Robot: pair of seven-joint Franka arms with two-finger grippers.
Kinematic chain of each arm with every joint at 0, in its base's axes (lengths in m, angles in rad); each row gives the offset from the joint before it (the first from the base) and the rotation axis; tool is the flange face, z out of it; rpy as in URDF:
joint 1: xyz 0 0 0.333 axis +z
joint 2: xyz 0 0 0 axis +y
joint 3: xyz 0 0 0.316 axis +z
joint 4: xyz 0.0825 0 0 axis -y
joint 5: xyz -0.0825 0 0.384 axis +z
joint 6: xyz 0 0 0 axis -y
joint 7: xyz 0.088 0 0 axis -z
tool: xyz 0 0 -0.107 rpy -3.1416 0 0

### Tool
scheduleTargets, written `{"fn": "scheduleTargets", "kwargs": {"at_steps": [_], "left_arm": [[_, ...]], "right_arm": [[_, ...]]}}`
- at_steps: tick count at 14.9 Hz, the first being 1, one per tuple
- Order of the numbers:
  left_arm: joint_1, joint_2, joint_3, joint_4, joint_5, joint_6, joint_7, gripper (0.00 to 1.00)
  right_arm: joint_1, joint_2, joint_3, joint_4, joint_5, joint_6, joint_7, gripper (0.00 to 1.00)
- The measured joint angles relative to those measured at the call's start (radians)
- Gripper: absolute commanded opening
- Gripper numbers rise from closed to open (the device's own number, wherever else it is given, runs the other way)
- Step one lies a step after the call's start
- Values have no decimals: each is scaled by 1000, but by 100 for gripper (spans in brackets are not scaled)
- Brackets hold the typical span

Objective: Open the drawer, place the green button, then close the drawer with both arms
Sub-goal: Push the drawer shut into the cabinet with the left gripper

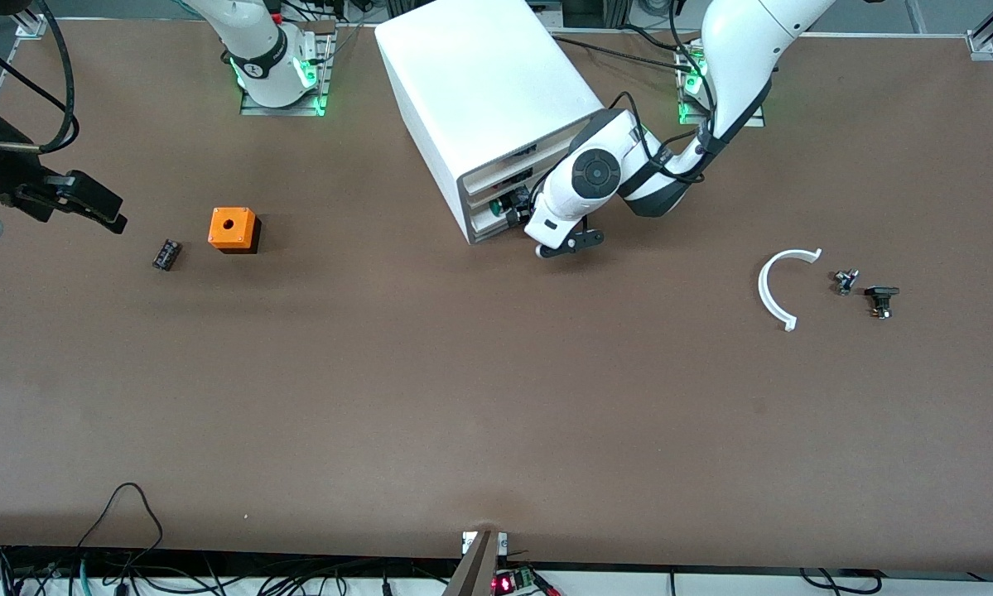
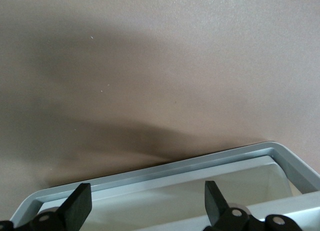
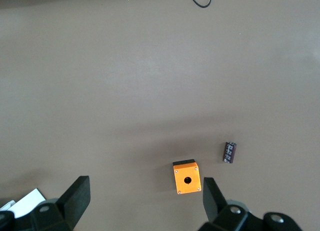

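Front view: left gripper [image 1: 519, 211], fingers apart, over the slightly open drawer [image 1: 496, 217] holding the button [image 1: 515, 216]; push squarely. Right gripper [image 1: 90, 203] waits, fingers apart.

A brown matte worktop [image 1: 463, 397] is filling nearly the whole front view, its surface lying bare across the middle and 6 o'clock. Soft light is falling from above, casting faint shadows. Black cables [image 1: 123, 530] are trailing along the white edge at 7 o'clock, and more cables [image 1: 612, 41] are running at 12 o'clock. Green lights [image 1: 318, 103] are glowing at 11 o'clock and 1 o'clock. A red light [image 1: 500, 584] is glowing at 6 o'clock.
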Motion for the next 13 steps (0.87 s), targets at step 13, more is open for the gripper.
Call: {"fn": "scheduleTargets", "kwargs": {"at_steps": [13], "left_arm": [[4,-4,-18,3,0,0,-18,99]], "right_arm": [[1,0,2,1,1,0,-1,100]]}}
